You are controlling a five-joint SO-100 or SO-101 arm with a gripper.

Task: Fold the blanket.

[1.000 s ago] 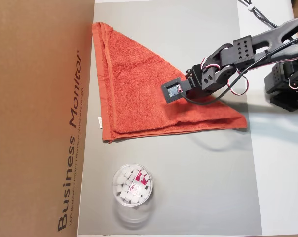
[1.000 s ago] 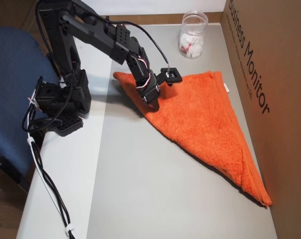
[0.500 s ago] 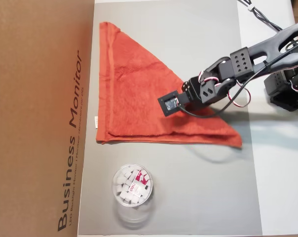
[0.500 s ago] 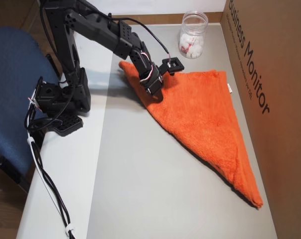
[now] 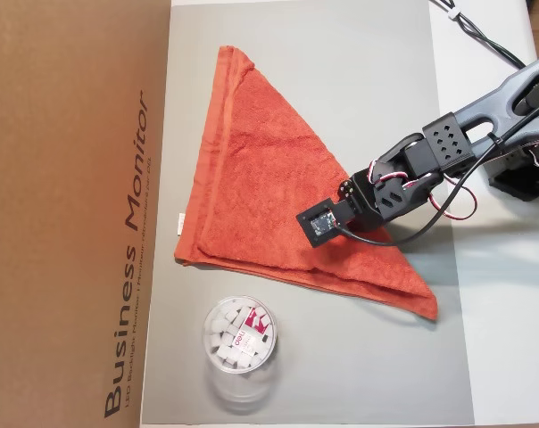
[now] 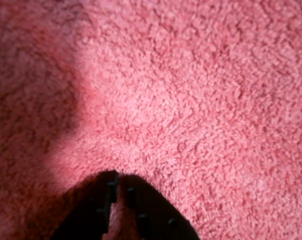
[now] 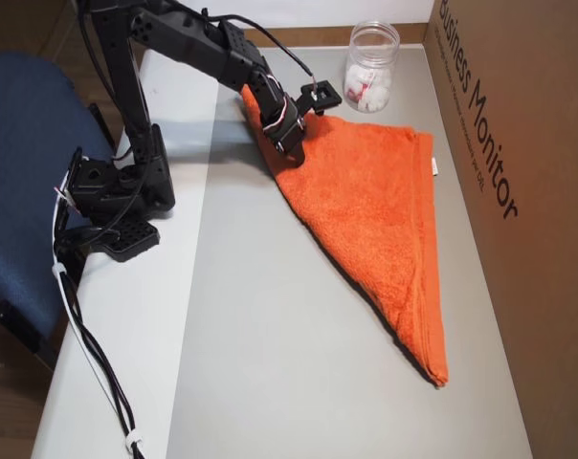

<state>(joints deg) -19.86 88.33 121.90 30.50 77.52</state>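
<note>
Low, gripper presses blanket.

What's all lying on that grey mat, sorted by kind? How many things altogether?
Orange-red towels: 1, the blanket, folded into a triangle
Clear plastic jars: 1, the jar, holding small white pieces
Cardboard boxes: 1, the box, along the mat's edge
Total: 3

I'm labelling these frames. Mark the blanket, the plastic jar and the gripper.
blanket (image 5: 252, 169): an overhead view, on the open terry surface.
plastic jar (image 7: 370, 59): an overhead view, on its clear wall.
gripper (image 6: 119, 192): wrist view, between the dark fingertips.
</note>
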